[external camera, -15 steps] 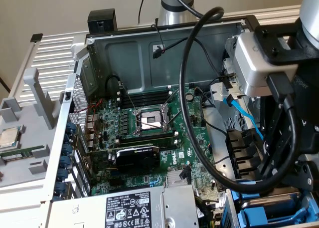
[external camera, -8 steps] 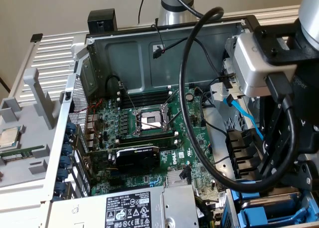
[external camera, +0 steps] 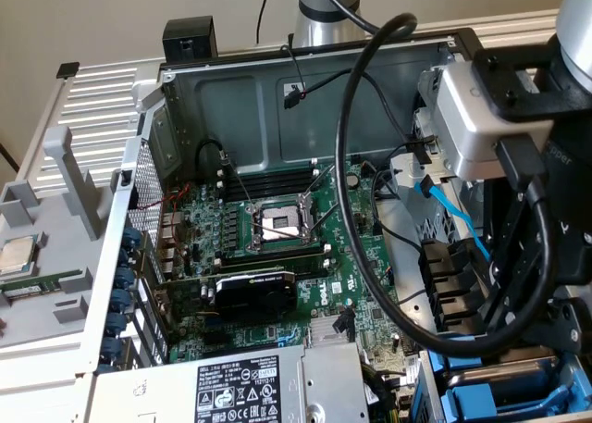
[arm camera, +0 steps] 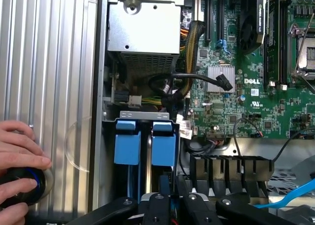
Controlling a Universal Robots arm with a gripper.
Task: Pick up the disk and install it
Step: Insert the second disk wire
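Observation:
The disk stands on edge in the drive bay of the open computer case, its blue carrier facing the wrist camera, right beside another blue-carrier drive. My gripper sits at the disk's near end with its black fingers drawn close together on it. The exact contact is partly hidden. In the exterior view my gripper hangs low at the case's right side, directly over the blue carriers in the bay.
A person's hand holds a round black object on the ribbed panel beside the case. The power supply, motherboard, a thick black cable loop and a blue cable crowd the bay.

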